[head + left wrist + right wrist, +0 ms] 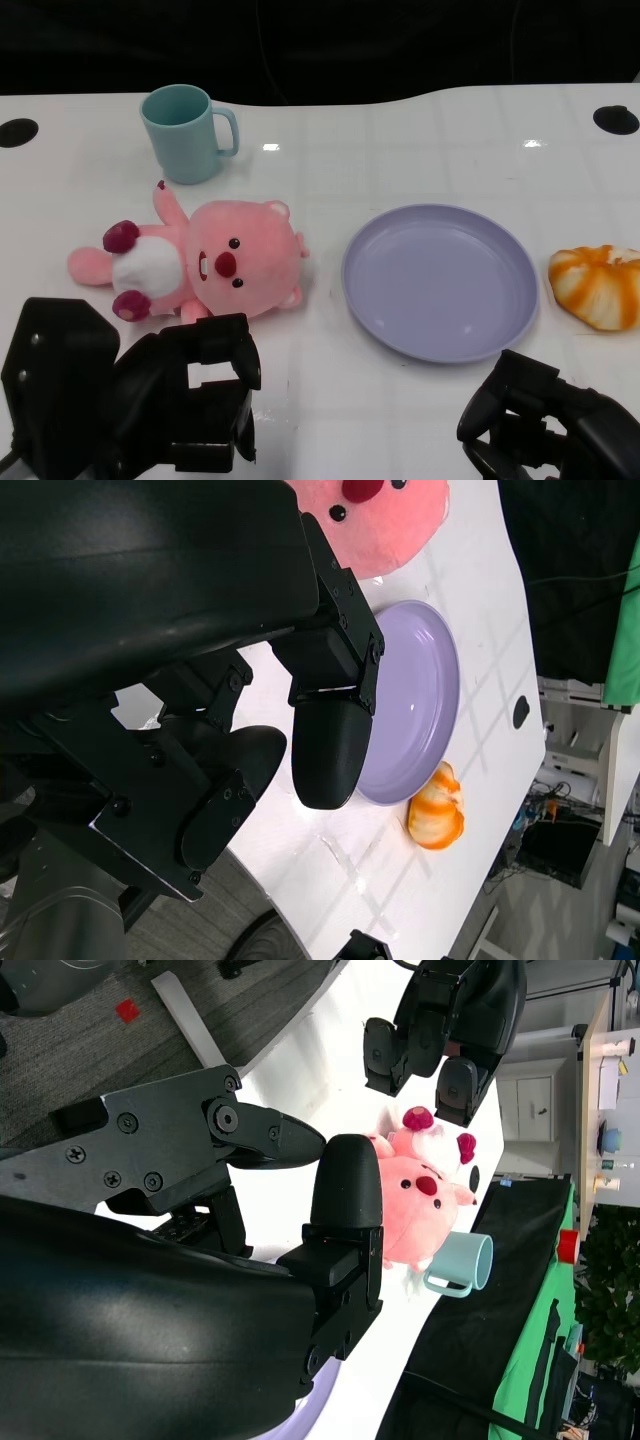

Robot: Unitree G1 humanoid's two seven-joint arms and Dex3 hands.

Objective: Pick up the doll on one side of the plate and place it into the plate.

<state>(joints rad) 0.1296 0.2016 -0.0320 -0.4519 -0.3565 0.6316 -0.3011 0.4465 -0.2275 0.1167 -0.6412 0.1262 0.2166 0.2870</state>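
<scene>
The pink doll (205,262) lies at centre left, just left of the purple plate (440,281). It looks soft and light (squashy); grasp the round head. Left hand (190,400) and right hand (550,420) hover empty, fingers closed.

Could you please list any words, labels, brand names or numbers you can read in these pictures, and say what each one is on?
No readable text in any view.
The pink plush doll, teal mug, purple plate and orange-and-white toy carry no lettering.
The left hand and right hand show no markings.
Items on the distant shelf are too small to read.
</scene>
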